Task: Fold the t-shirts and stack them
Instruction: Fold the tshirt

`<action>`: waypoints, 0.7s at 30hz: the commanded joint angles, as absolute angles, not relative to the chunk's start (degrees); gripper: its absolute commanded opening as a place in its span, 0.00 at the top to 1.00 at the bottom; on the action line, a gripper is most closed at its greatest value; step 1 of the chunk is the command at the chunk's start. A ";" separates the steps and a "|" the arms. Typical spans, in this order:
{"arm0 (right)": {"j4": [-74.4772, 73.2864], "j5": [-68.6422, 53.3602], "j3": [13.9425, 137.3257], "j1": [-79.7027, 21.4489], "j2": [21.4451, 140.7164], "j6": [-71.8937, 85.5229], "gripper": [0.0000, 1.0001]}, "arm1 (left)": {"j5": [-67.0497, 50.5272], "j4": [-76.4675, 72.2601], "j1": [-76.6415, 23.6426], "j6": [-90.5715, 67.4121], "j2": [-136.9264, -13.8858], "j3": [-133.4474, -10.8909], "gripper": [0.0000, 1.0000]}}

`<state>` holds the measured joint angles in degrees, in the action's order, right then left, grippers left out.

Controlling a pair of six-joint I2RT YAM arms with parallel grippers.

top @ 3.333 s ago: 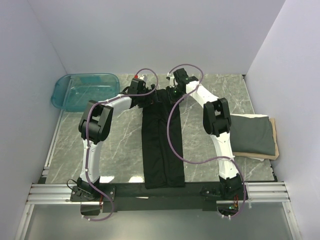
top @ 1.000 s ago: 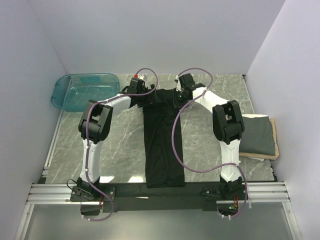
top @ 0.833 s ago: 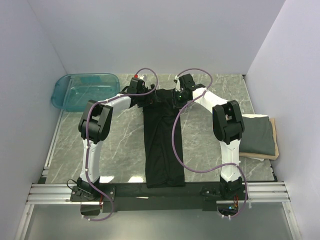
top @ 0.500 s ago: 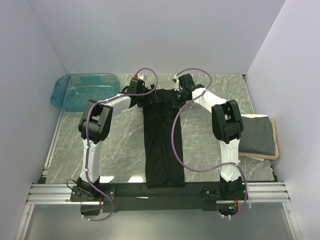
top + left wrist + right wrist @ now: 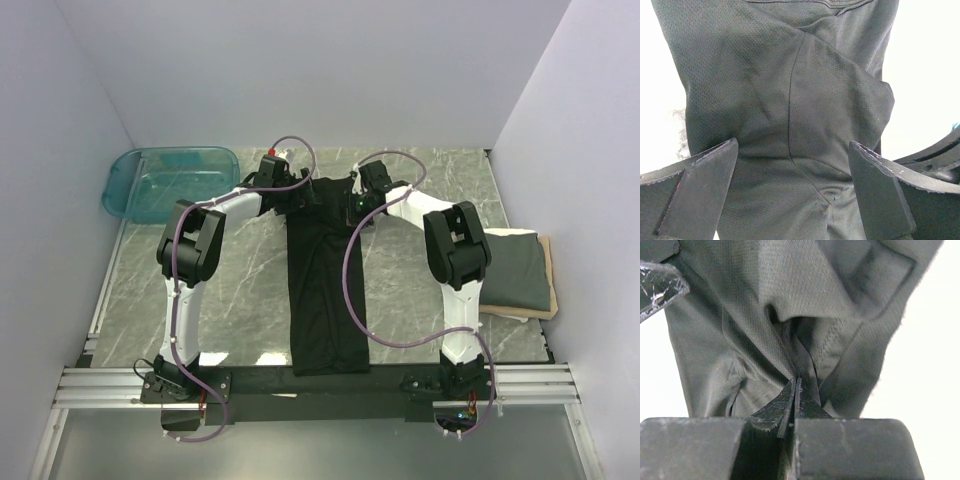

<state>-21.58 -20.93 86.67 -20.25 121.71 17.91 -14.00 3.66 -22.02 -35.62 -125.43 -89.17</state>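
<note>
The black t-shirt [image 5: 325,300] lies as a long narrow strip down the middle of the table, its far end wider. My left gripper [image 5: 300,196] is at the far left corner of that end. In the left wrist view it [image 5: 793,145] is open, with the black cloth [image 5: 790,90] between its fingers. My right gripper [image 5: 354,203] is at the far right corner. In the right wrist view it [image 5: 795,381] is shut on a bunched fold of the black cloth [image 5: 755,315]. The dark grey t-shirt [image 5: 515,268] lies folded at the right.
A tan board [image 5: 545,300] lies under the grey shirt at the table's right edge. A clear teal tub [image 5: 170,180] stands at the far left corner. White walls close in the table on three sides. Purple cables loop over both arms.
My right arm has moved its gripper slightly toward the near side, and the gripper has shut. My left arm has stayed put.
</note>
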 commanded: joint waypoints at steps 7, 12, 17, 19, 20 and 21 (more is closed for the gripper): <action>-20.30 -14.24 87.01 -17.58 115.58 25.04 1.00 | -13.53 4.75 -20.92 -33.93 -126.91 -89.30 0.01; -24.69 -12.74 89.99 -16.61 118.12 27.68 1.00 | -13.45 5.10 -20.92 -33.40 -127.00 -89.38 0.01; -25.13 -12.92 89.91 -16.44 119.53 27.86 1.00 | -13.97 5.71 -20.92 -32.78 -127.62 -90.18 0.01; -25.92 -12.83 90.44 -16.35 119.71 27.69 0.97 | -14.06 5.62 -20.92 -32.61 -127.44 -90.18 0.01; -26.01 -13.01 90.53 -16.35 119.71 27.34 0.94 | -14.24 5.62 -20.92 -32.35 -127.35 -90.18 0.00; -26.10 -13.18 90.61 -16.35 119.27 27.07 0.86 | -14.24 5.71 -20.92 -32.26 -127.27 -90.18 0.01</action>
